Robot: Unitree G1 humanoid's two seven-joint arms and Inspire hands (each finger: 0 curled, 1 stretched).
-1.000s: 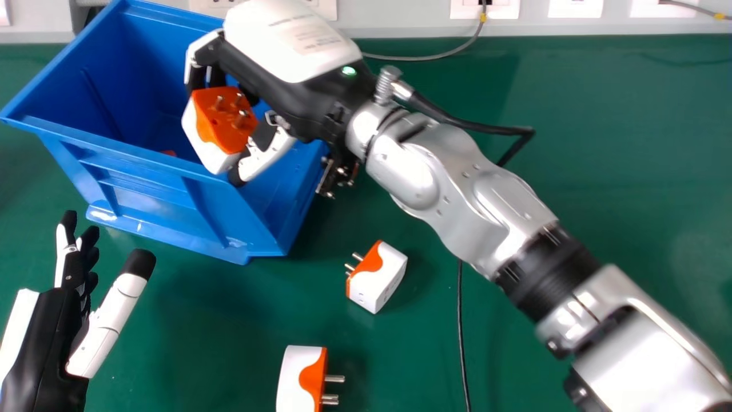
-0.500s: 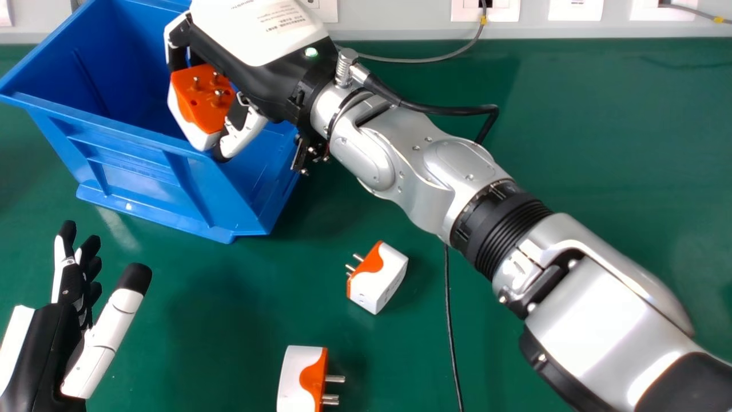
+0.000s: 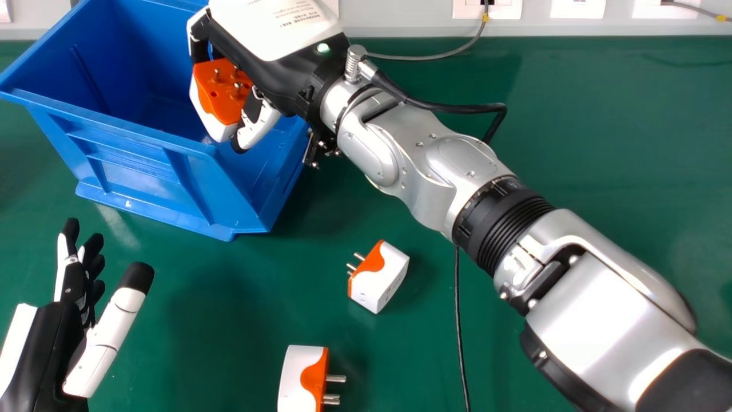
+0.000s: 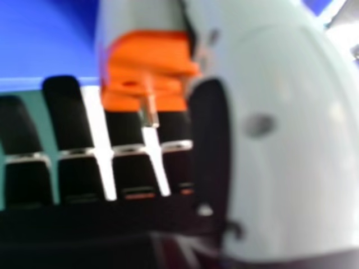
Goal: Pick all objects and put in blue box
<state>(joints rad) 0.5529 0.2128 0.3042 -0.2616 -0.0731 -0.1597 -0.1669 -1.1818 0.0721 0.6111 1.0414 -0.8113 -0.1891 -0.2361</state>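
My right hand (image 3: 286, 80) grasps an orange-and-white plug (image 3: 223, 94) over the blue box (image 3: 137, 140); a second plug (image 3: 380, 277) and a third plug (image 3: 294, 380) lie nearer me than that hand, on the surface (image 3: 229, 320).

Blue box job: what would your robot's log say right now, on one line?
right hand: holding plug at opening of box | left hand: open, empty | table: second plug, third plug
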